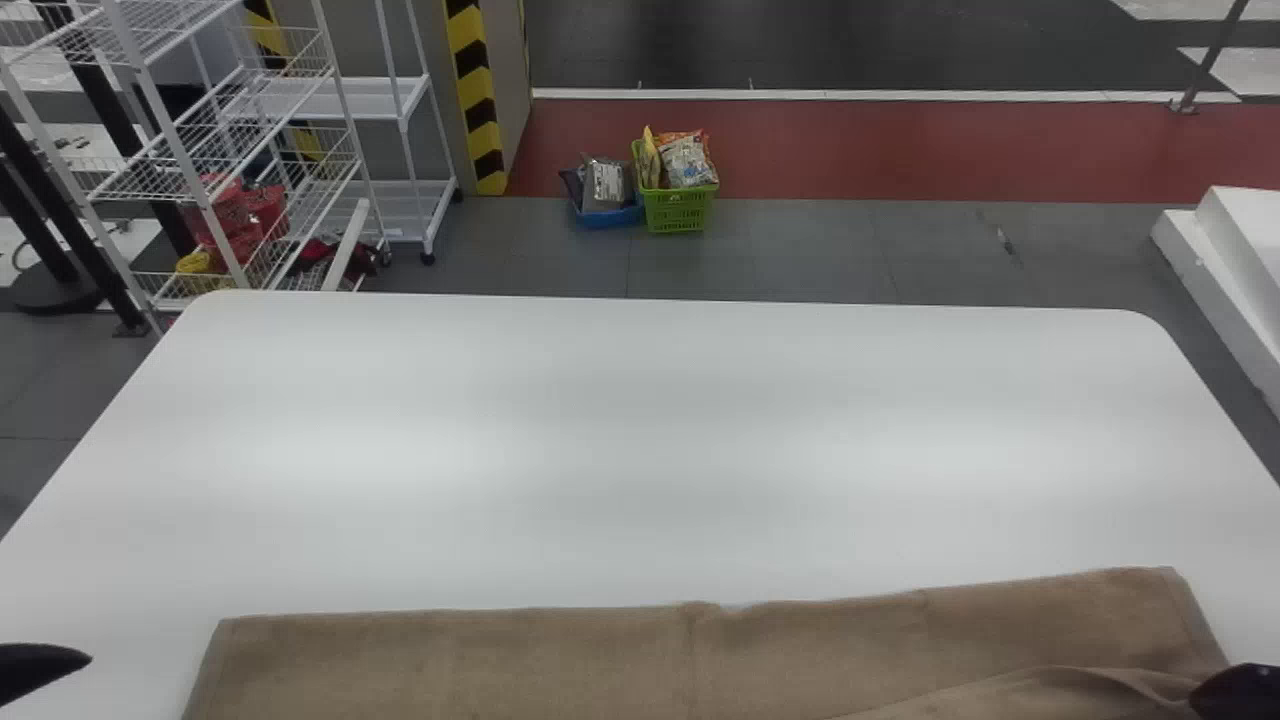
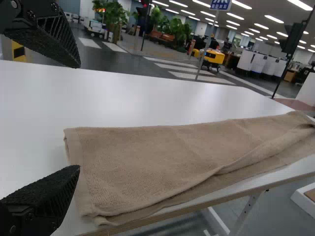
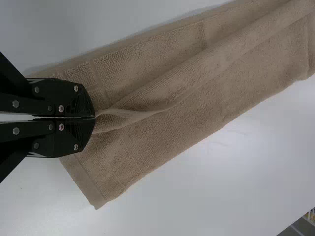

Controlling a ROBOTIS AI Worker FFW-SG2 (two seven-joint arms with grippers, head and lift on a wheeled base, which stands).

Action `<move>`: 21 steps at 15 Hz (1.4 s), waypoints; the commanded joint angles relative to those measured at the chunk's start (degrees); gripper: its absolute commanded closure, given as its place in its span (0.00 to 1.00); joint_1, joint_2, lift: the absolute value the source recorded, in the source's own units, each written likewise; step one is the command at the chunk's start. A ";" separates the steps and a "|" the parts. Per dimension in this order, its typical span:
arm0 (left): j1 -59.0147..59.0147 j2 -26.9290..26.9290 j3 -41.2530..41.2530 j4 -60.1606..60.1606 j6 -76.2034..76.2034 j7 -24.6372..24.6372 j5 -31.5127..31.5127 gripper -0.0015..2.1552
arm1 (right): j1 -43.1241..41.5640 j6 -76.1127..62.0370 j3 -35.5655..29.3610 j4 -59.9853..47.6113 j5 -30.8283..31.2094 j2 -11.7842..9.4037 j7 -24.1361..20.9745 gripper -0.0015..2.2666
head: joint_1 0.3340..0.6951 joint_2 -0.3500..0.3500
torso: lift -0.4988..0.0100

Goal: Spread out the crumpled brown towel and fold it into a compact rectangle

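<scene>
The brown towel [image 1: 560, 660] lies as a long, folded strip along the table's near edge. At its right end my right gripper [image 1: 1238, 690] sits over the cloth. The right wrist view has that gripper [image 3: 94, 118] shut on a raised ridge of the towel [image 3: 236, 83], which runs as a fold along the strip. My left gripper [image 1: 45, 672] is off the towel's left end. In the left wrist view the left gripper [image 2: 78, 118] is open, its fingers apart with no cloth between them, beside the end of the towel [image 2: 147, 162].
The white table [image 1: 640, 430] stretches forward beyond the towel. On the floor past its far edge are a green basket [image 1: 678, 210] and a blue basket [image 1: 608, 217] with packages. A white wire rack [image 1: 200, 150] stands at the far left, a white block [image 1: 1235, 260] at the right.
</scene>
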 commanded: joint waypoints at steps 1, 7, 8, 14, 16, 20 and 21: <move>0.00 -0.03 0.00 0.00 0.00 0.00 -0.07 0.04 | 0.23 -0.41 -0.14 -0.11 -0.22 -0.01 0.19 0.51 | 1.00 0.55 | 0.73; 0.00 0.06 0.00 -0.09 0.00 -0.09 -0.07 0.04 | 5.24 -0.24 -5.24 -6.88 -4.79 -0.09 0.19 0.51 | 1.00 0.55 | 0.73; 0.00 0.06 0.00 -0.09 0.00 -0.09 -0.07 0.04 | 7.26 -0.41 -5.94 -8.55 -4.88 -0.09 0.19 0.51 | 1.00 0.54 | 0.73; 0.00 0.24 -0.70 0.09 0.17 0.00 -0.25 0.04 | 10.95 -2.87 -6.03 -8.55 -2.07 0.17 0.19 0.51 | 1.00 0.53 | 0.73; -0.09 0.15 -1.05 0.00 0.00 -0.09 -0.07 0.04 | 10.07 -3.93 -5.68 -7.32 -0.75 0.17 0.19 0.51 | 1.00 0.52 | 0.73; 0.00 0.41 -0.88 0.61 0.00 0.09 0.10 0.04 | 9.90 -4.63 -6.73 -6.35 -0.49 -0.09 0.19 0.50 | 1.00 0.48 | 0.73; 0.00 0.41 -1.05 0.79 0.00 0.44 0.01 0.04 | 9.90 -4.81 -5.85 -5.82 0.39 0.34 0.19 0.50 | 1.00 0.47 | 0.73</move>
